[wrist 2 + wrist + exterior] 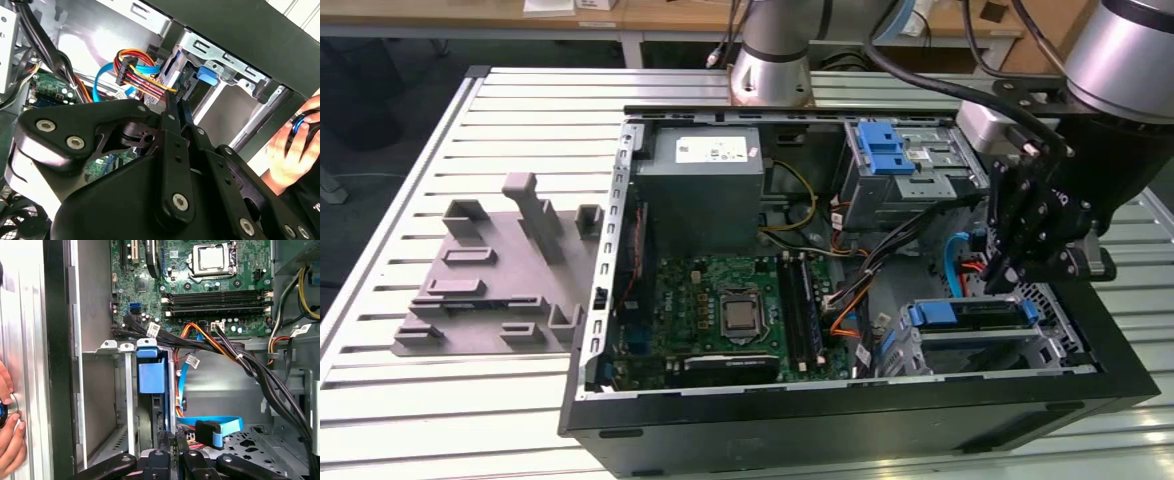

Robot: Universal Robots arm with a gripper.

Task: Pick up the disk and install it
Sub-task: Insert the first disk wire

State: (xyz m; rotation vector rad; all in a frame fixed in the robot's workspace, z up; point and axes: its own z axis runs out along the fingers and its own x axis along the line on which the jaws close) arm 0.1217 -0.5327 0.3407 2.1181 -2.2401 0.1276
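Black robot hand (1003,288) pinched closed, nothing visibly gripped; flat disk in blue plastic frame (151,374) standing on edge inside grey metal bay cage (115,346), just beside hand; long axis running down into bay.

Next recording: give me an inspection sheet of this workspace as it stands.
Surface: slatted metal table, carrying the open computer case.
Job's things: disk with blue frame stands in the drive cage slot.
Clutter: grey fixture block beside the case.
Grippers: pincer directly at the disk's slot, inside the case.
Cables: blue flat cable and coloured wire bundle beside the cage.
Surroundings: a person's hand by the case wall.
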